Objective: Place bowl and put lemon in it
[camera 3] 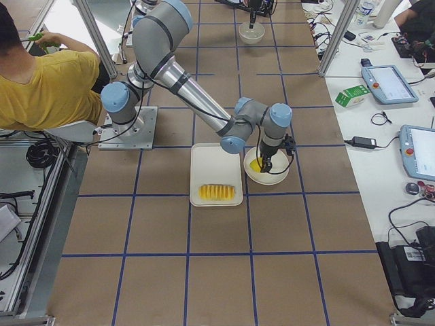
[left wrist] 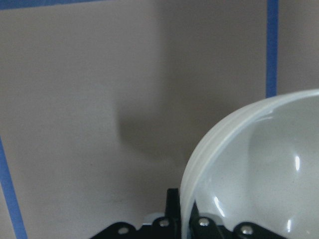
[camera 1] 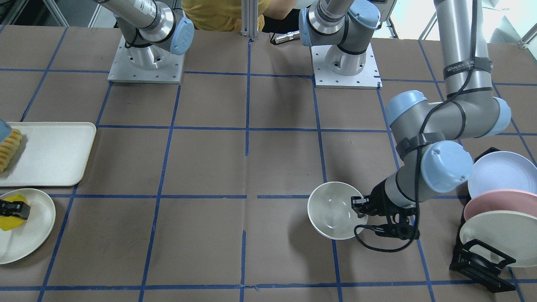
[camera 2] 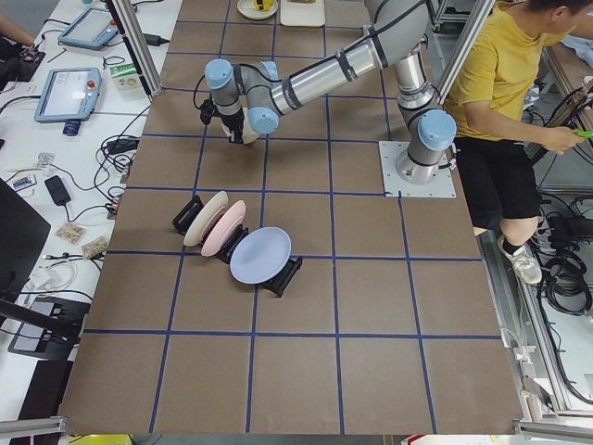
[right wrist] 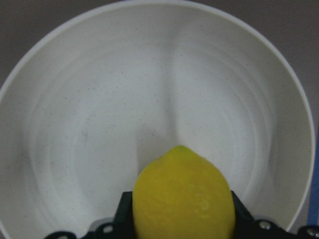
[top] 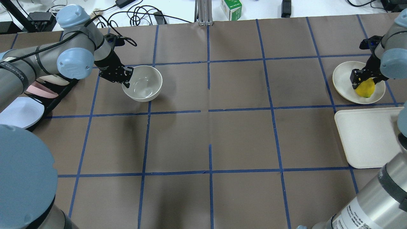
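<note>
The off-white bowl (camera 1: 333, 209) (top: 143, 83) is on the left arm's side of the table, tilted slightly. My left gripper (camera 1: 358, 205) (top: 127, 78) is shut on its rim, one finger inside and one outside. The left wrist view shows the bowl's rim (left wrist: 259, 169) clamped at the bottom edge, with its shadow on the table. The yellow lemon (top: 365, 89) (camera 1: 9, 218) (right wrist: 184, 194) is over a shallow cream plate (top: 343, 81) (camera 1: 33, 228) (right wrist: 99, 124). My right gripper (top: 362, 83) (camera 1: 12, 209) is closing on the lemon from above.
A cream tray (camera 1: 54, 155) (top: 365, 140) next to the plate holds a ridged yellow-brown bread roll (camera 1: 9, 149) (camera 3: 217, 192). A black rack with blue, pink and cream plates (camera 1: 499, 197) (camera 2: 236, 241) stands beside the left arm. Both arm bases (camera 1: 144, 63) are at the robot side.
</note>
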You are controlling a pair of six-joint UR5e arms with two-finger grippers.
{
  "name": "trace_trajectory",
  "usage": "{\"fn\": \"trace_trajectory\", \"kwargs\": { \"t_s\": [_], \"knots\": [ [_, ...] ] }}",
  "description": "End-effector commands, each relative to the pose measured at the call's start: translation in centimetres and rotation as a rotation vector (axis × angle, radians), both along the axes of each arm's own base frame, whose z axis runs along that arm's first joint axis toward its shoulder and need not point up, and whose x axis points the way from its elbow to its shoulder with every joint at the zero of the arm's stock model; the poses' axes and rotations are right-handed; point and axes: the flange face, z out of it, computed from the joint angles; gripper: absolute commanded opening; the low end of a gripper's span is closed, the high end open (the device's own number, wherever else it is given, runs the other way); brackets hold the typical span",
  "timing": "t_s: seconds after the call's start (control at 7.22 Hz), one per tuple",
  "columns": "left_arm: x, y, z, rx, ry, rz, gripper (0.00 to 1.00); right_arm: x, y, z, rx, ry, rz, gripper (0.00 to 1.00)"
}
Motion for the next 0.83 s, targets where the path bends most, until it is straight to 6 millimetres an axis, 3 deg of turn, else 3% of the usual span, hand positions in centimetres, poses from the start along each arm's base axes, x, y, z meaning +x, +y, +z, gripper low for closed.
{"fn": "trace_trajectory", "kwargs": {
  "t_s": [0.0,0.14,0.28,0.55,0.69],
  "knots": [
    [-10.8,4.1,0.3,0.013,0.013,0.070,0.00,1.3,1.2,5.3,0.015,-0.023,-0.002,0.00],
    [-15.4,5.7,-1.6,-0.006,0.009,0.142,0.00,3.9,2.0,8.7,0.007,-0.075,-0.004,0.00],
    [-18.8,7.1,-2.4,-0.048,0.021,0.145,0.00,7.2,2.1,10.6,0.004,-0.100,-0.025,0.00],
    [-19.7,8.3,-4.4,-0.014,0.013,0.188,0.00,14.7,2.6,13.4,0.015,-0.099,-0.088,0.00],
    [-20.1,8.6,-4.6,-0.012,0.014,0.183,0.00,19.4,2.7,14.0,0.008,-0.088,-0.117,0.00]
  ]
}}
